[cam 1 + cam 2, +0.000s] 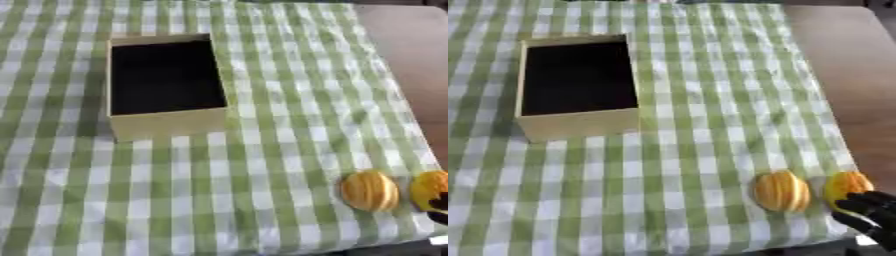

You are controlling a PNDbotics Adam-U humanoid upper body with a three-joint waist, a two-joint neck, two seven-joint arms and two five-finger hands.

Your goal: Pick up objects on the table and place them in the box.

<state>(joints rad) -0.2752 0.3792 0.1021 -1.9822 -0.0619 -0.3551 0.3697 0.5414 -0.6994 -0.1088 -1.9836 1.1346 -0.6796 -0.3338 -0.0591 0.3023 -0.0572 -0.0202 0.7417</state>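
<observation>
The right hand [870, 212], at the worktop's near right corner, holds its open fingers beside the outer orange ridged fruit [846, 186] without lifting it. A striped bread roll lies just beside. Lift straight up, sparing the neighbour, then carry to the empty box [579, 126] far left.

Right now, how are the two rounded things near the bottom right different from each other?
The left bread roll lies free on the checked cloth, while the right fruit has the robot's right hand at it, dark fingers open against its lower side. The left bread roll shows whole; the right fruit is partly covered. Both are rounded and ribbed.
</observation>
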